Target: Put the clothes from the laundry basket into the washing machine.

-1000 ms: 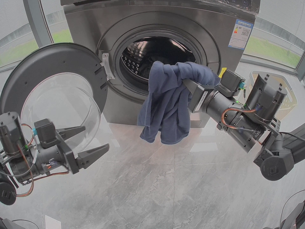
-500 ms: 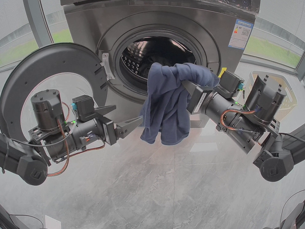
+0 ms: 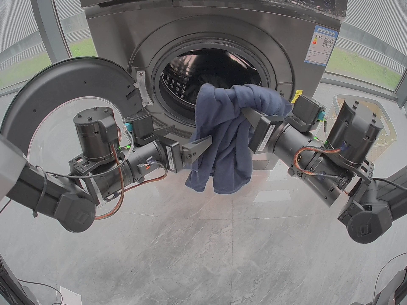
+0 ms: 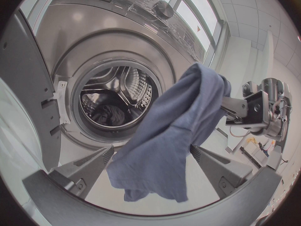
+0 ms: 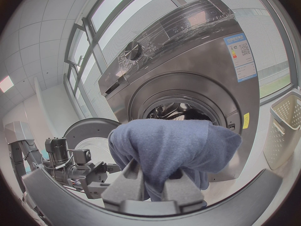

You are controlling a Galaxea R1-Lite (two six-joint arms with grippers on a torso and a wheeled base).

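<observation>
Blue jersey cloth, a soft garment (image 3: 229,136), hangs in front of the washing machine (image 3: 110,34). It is draped over the right claw (image 3: 247,113), which is clenched on a bunched fold near its top. The rest dangles in loose folds above the tiled floor (image 3: 203,250), just short of the round drum opening (image 3: 199,77). The door (image 3: 63,90) stands swung wide to the left, and a dark bundle (image 4: 108,115) lies at the bottom of the drum (another piece of clothing, by the look of it).

The left claw (image 3: 191,134) sits level with the hanging cloth, its fingers spread apart. From its own wrist camera the lower part of the garment lies between them, though I cannot tell whether either finger touches the fabric. To the right of the machine stands the pale laundry basket (image 5: 285,126); what it holds is hidden.

I judge the step in hand to be loading this one garment: lifted and carried over, not yet inside. Next the right arm needs to push forward through the opening, deep enough for the trailing tail to clear the rim, then let go. The left claw seems placed to gather that tail. Otherwise the hem may flop out over the sill.
</observation>
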